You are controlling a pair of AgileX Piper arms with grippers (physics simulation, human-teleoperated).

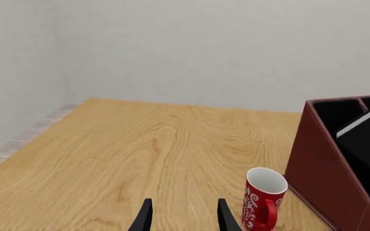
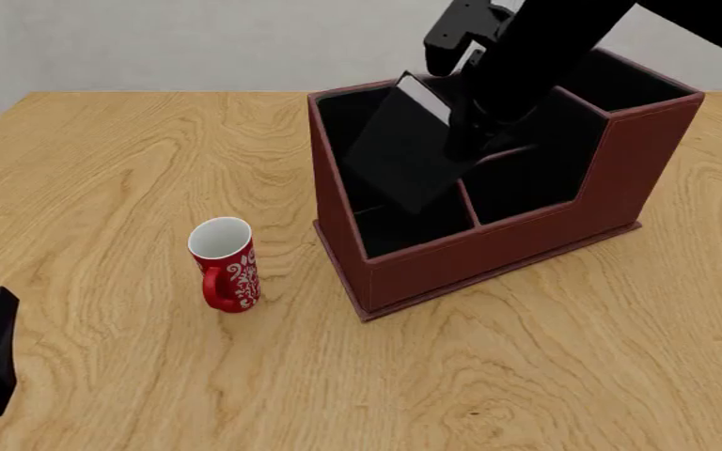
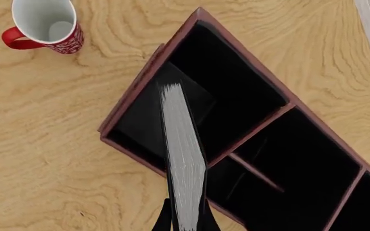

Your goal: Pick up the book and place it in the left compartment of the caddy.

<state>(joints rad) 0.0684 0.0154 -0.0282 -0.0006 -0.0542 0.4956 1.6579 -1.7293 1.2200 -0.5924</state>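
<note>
Right gripper (image 3: pixel 185 216) clamps a plain black hardcover book (image 2: pixel 409 155), tilted over the black-lined left compartment (image 2: pixel 380 225) of the dark red-brown caddy (image 2: pixel 511 254), its lower corner apparently dipping inside. Left gripper (image 1: pixel 183 216), fingers apart, hovers near the wooden table's (image 2: pixel 110 169) front-left edge, beside a red patterned mug (image 2: pixel 225 263).

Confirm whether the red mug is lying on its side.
No, the red mug stands upright on the table, its open mouth facing up.
</note>
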